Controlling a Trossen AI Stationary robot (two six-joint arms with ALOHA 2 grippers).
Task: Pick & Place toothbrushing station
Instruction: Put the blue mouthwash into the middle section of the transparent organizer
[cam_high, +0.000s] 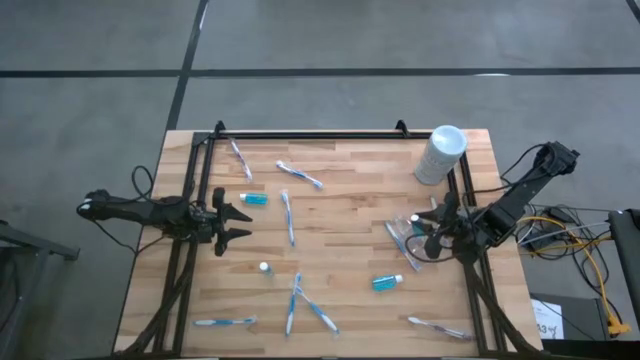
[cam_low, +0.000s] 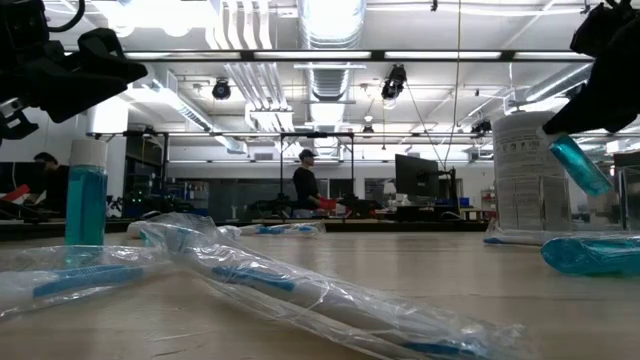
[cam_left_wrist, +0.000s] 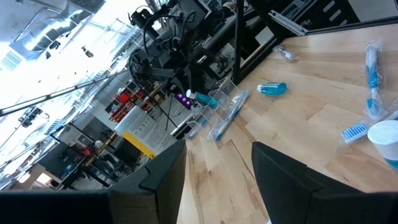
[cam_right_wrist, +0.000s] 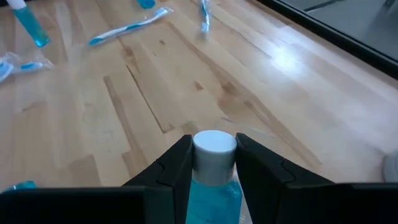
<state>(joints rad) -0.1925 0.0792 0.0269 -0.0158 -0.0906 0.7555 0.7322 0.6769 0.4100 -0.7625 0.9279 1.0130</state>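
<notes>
High view: looks straight down from above on the whole wooden surface (cam_high: 340, 250) and both arms.
Low view: sits at surface height, very near wrapped toothbrushes (cam_low: 300, 285), facing level into the room behind.
Left wrist view: looks past the left hand (cam_left_wrist: 217, 180) across the surface toward the right arm.
Right wrist view: close above the boards, looking past the right hand (cam_right_wrist: 213, 165).
Shared: the white cylinder (cam_high: 441, 153) shows in the high and low views.
</notes>
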